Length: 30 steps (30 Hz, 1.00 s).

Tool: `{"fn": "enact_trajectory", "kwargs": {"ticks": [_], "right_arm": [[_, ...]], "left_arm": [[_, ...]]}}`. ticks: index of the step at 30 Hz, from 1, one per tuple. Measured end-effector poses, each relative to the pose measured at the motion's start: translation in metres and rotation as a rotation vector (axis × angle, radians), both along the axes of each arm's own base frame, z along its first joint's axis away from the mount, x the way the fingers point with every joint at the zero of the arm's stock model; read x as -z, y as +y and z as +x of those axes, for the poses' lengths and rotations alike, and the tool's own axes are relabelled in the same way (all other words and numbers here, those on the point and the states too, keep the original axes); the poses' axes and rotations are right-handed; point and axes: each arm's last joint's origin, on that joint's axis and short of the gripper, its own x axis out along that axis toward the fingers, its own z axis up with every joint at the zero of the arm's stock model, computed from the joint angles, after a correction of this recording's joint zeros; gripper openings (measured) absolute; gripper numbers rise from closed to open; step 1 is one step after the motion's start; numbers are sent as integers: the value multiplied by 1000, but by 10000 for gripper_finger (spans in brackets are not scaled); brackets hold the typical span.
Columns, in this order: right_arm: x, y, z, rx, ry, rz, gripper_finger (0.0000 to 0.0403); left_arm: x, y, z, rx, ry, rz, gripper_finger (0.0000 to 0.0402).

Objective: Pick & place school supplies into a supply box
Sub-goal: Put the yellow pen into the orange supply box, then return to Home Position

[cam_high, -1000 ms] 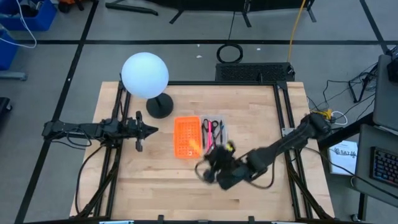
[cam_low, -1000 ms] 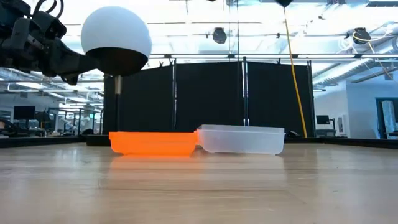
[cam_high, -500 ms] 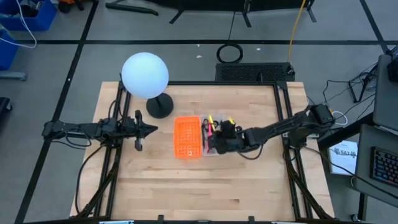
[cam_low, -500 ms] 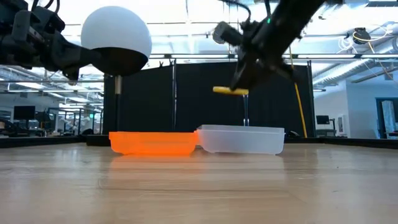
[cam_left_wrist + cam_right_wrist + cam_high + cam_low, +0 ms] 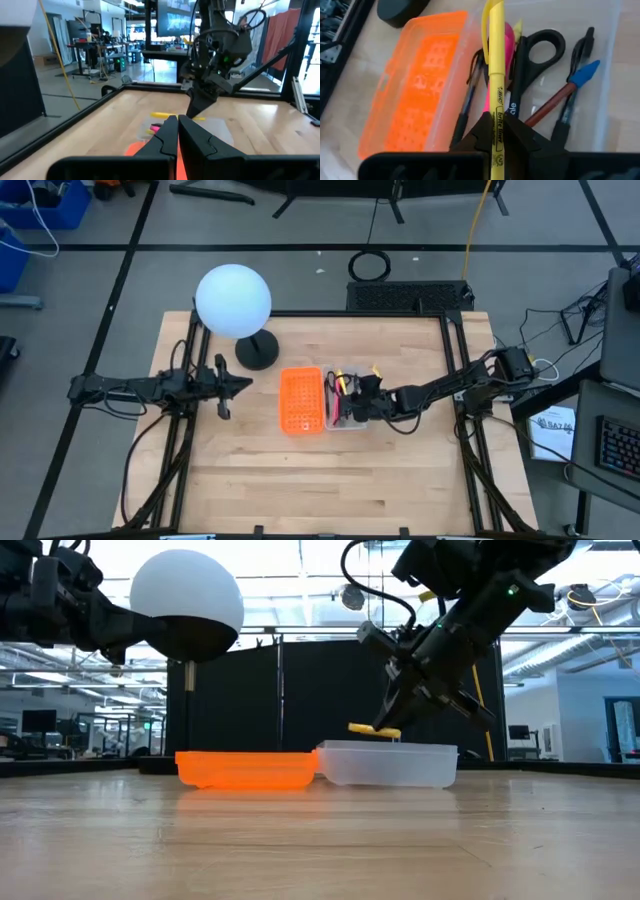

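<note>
The clear supply box (image 5: pixel 345 420) sits mid-table beside an orange perforated tray (image 5: pixel 301 400). In the box lie black-handled scissors (image 5: pixel 535 50), a pink pen (image 5: pixel 509 42), a blue-capped pen (image 5: pixel 582 75) and dark pens. My right gripper (image 5: pixel 495 131) hangs just over the box (image 5: pixel 388 764), shut on a yellow highlighter (image 5: pixel 496 75). My left gripper (image 5: pixel 245 387) is raised at the table's left side, shut and holding nothing. My right gripper pinches the yellow highlighter's barrel (image 5: pixel 496 117) between its two fingers, close to one end (image 5: pixel 393 730). The fingers slant down from the table's right side. The highlighter hangs about level, a little above the box's rim, touching nothing else.
A white globe lamp (image 5: pixel 233 300) on a black round base (image 5: pixel 257 352) stands at the far left, behind the orange tray. Bare wood lies along the near half of the table (image 5: pixel 330 480).
My right gripper has carried the yellow highlighter from the near middle of the table toward the far edge, until it was over the supply box. It then sank toward the box while its wrist rolled. The highlighter stays level in the hold.
</note>
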Motion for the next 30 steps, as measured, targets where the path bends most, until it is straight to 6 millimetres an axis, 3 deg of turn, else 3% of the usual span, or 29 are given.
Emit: {"fn": "enact_trajectory", "kwargs": {"ticks": [17, 24, 30], "right_arm": [[23, -3, 3, -2, 84, 64, 18], [21, -4, 3, -13, 86, 57, 89], [21, -5, 3, -46, 103, 31, 103]], "left_arm": [[-2, 0, 0, 2, -17, -1, 21], [-1, 0, 0, 6, -15, 1, 21], [-1, 0, 0, 14, -10, -6, 21]]}}
